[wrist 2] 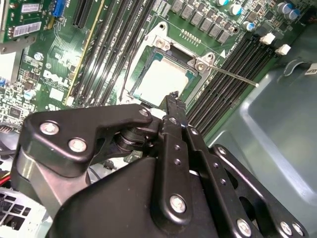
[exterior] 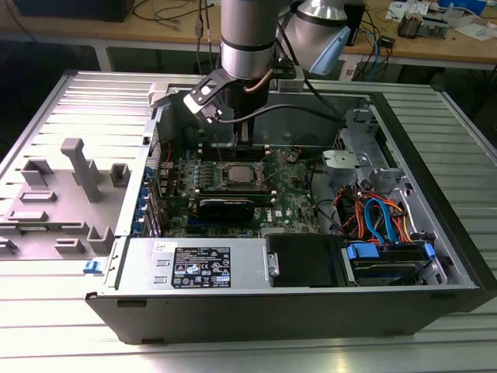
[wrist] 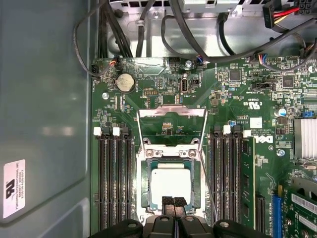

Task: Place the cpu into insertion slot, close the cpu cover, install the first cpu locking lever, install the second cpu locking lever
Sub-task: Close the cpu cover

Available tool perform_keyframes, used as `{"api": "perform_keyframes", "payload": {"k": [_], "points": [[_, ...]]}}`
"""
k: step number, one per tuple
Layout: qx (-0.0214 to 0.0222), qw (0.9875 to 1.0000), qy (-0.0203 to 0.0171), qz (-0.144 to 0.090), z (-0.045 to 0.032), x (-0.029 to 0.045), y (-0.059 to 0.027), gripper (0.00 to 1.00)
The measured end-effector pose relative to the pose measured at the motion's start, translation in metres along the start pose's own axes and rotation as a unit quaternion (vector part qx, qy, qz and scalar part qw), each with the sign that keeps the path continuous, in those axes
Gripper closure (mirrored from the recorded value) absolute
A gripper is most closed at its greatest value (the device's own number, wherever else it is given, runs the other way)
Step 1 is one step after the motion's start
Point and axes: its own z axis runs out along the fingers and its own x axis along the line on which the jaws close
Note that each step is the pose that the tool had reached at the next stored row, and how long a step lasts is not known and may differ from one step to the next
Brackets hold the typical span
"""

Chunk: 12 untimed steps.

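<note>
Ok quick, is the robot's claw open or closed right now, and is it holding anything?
Gripper: closed, fingertips together, nothing visible between them; it hangs close to the cpu.

In the exterior view, low in the middle, a black label (exterior: 201, 266) with white print and small signs is on the grey power supply box (exterior: 248, 260). In the first wrist view a white sticker (wrist: 14, 188) with a black sign is on the grey case wall (wrist: 44, 99), and white letters (wrist: 266, 142) are printed on the green board (wrist: 163, 79). The small print cannot be read.
</note>
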Motion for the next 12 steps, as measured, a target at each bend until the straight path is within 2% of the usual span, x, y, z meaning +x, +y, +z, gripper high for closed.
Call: {"api": "perform_keyframes", "payload": {"k": [12], "points": [[0.0, 1.0, 0.0, 0.0, -0.0077, 0.0001, 0.0001, 0.89]]}}
